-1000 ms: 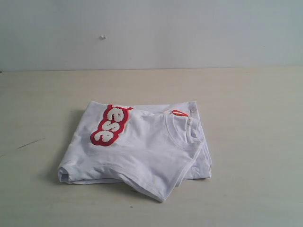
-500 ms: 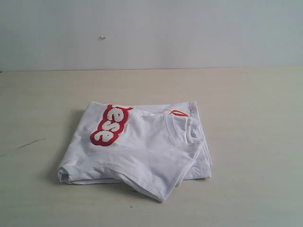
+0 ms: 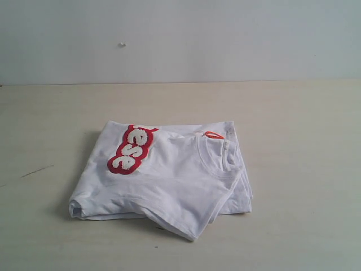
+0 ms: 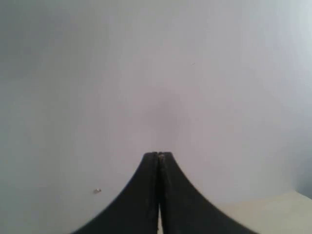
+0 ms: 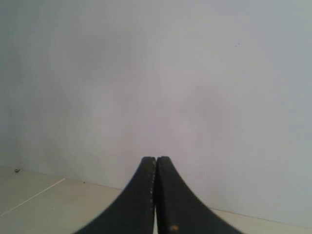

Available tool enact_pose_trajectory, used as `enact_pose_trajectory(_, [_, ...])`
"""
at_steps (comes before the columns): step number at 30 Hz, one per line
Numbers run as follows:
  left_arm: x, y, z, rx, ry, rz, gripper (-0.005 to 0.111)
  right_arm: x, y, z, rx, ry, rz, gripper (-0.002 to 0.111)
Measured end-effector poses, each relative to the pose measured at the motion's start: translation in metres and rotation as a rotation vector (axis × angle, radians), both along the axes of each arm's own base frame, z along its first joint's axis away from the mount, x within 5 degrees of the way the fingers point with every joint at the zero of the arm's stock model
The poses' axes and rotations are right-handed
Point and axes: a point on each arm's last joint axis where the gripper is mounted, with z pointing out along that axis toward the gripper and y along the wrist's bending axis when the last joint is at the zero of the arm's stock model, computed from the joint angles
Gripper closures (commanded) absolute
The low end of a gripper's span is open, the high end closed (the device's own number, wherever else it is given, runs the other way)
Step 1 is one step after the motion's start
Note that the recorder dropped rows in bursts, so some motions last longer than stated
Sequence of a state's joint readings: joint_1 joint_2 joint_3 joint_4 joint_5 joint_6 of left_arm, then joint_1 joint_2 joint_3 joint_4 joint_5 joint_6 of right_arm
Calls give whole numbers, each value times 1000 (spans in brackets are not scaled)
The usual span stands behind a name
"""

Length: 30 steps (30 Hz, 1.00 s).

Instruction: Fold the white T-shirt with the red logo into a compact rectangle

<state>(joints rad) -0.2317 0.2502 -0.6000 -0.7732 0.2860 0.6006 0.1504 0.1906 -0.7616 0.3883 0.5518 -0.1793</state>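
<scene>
The white cotton T-shirt with the red logo (image 3: 169,180) lies folded into a loose rectangle at the middle of the pale wooden bench (image 3: 304,169). Its red-outlined lettering (image 3: 131,149) sits at ten o'clock on the bundle, the ribbed collar (image 3: 223,158) at two o'clock. The black left tool (image 4: 159,155) and black right tool (image 5: 155,158) are each pressed together, empty, facing a white wall (image 4: 156,73).

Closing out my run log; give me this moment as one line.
white T-shirt folded on table | red logo facing up | left end effector shut, empty | right end effector shut, empty
</scene>
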Motion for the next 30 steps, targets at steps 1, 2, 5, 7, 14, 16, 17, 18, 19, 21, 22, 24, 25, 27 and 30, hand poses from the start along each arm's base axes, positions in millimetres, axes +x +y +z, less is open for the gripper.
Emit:
enact_pose_trajectory(1, [0,1,0,21,-7,10,107,0,0,0,0,0,0,108])
enact_pose_trajectory(2, [-1,1,-1,33,-12,16,107,0,0,0,0,0,0,108])
enact_pose_trajectory(5, [-4,8,-6,6,17,76,107,0,0,0,0,1,0,108])
enact_pose_trajectory(7, [-7,14,-12,-67,8,120,107,0,0,0,0,1,0,108])
enact_pose_trajectory(14, [-25,23,-16,-152,-126,208,107,0,0,0,0,1,0,108])
enact_pose_trajectory(16, [-29,24,-16,-155,-148,255,107,0,0,0,0,1,0,108])
enact_pose_trajectory(17, [-31,24,-16,-159,-158,280,107,0,0,0,0,1,0,108])
enact_pose_trajectory(18, [-34,25,-16,-164,-167,303,107,0,0,0,0,1,0,108])
enact_pose_trajectory(19, [-35,25,-16,-170,-173,324,107,0,0,0,0,1,0,108])
enact_pose_trajectory(21, [-39,25,-16,-191,-185,352,107,0,0,0,0,1,0,108])
enact_pose_trajectory(22, [-40,25,-16,-202,-187,356,107,0,0,0,0,1,0,108])
enact_pose_trajectory(24, [-40,26,-16,-221,-184,365,107,0,0,0,0,1,0,108])
enact_pose_trajectory(25, [-40,26,-16,-232,-180,365,107,0,0,0,0,1,0,108])
enact_pose_trajectory(27, [-40,27,-17,-258,-175,365,107,0,0,0,-1,2,1,108])
enact_pose_trajectory(30, [-39,28,-18,-277,-169,375,107,0,0,0,-1,2,1,108])
